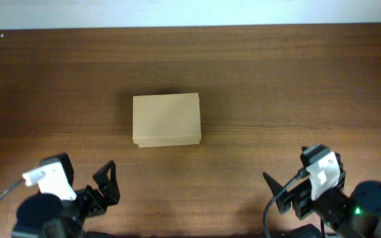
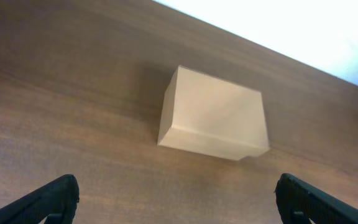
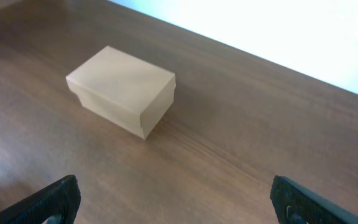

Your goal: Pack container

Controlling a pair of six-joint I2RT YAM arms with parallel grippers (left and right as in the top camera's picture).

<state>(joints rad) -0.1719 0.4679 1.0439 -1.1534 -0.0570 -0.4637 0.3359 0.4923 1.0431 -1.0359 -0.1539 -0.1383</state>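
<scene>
The container (image 1: pixel 166 119) is a plain tan cardboard box with its lid shut, standing in the middle of the wooden table. It also shows in the left wrist view (image 2: pixel 213 115) and in the right wrist view (image 3: pixel 122 90). My left gripper (image 1: pixel 101 188) is open and empty near the front left edge, well short of the box; its fingers frame bare wood in the left wrist view (image 2: pixel 178 202). My right gripper (image 1: pixel 284 192) is open and empty at the front right; its fingers also frame bare wood in its wrist view (image 3: pixel 174 202). No blue item is in view.
The brown wooden table (image 1: pixel 296 86) ends at a white strip (image 1: pixel 190 12) along the far edge. Nothing else lies on the table besides the box and both arms at the front edge.
</scene>
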